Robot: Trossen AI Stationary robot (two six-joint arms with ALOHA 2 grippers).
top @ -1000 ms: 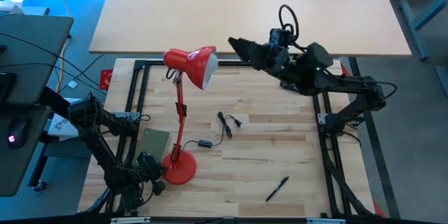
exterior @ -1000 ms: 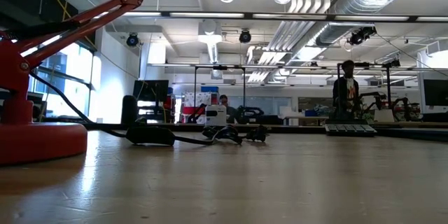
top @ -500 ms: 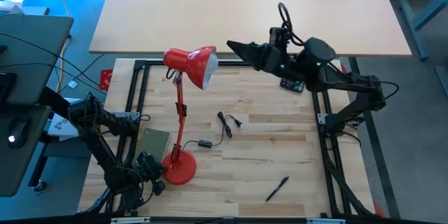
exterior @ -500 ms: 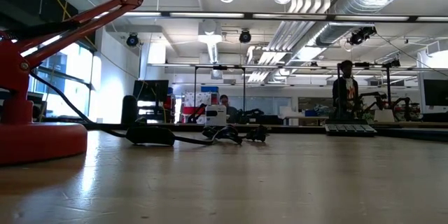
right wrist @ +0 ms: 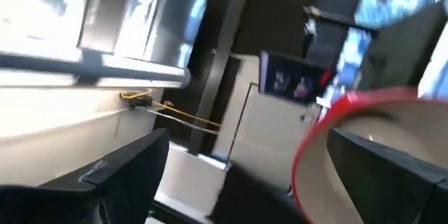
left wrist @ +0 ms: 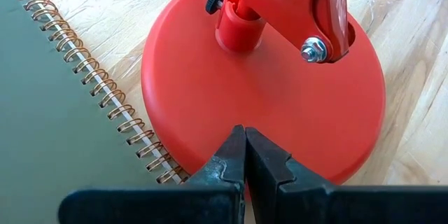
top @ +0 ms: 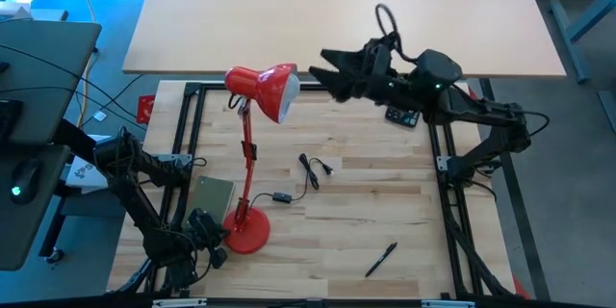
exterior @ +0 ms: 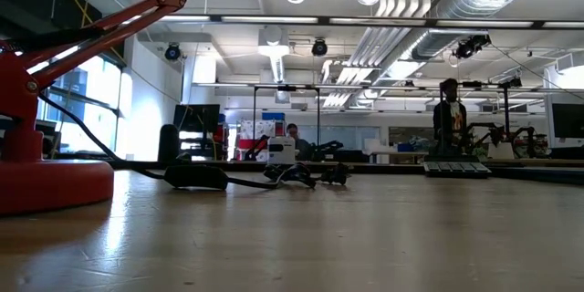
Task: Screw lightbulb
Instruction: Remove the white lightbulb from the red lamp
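Over the last second, the right gripper (top: 325, 70) turned at the wrist and its two dark fingers spread into a wide fork, released and holding nothing. It hung just at three o'clock of the red metal desk lamp's cone shade (top: 268, 89), tips pointing at the shade's open mouth without touching it. In the right wrist view the shade's red rim (right wrist: 329, 122) curved between the spread fingers. The small white lightbulb could not be made out in any view. The left gripper (left wrist: 245, 155) waited at the table's seven o'clock corner, clenched shut over the lamp's round red base (left wrist: 280, 105), beside a green spiral-bound notebook (left wrist: 56, 147). A black pen (top: 380, 260) lay near five o'clock.
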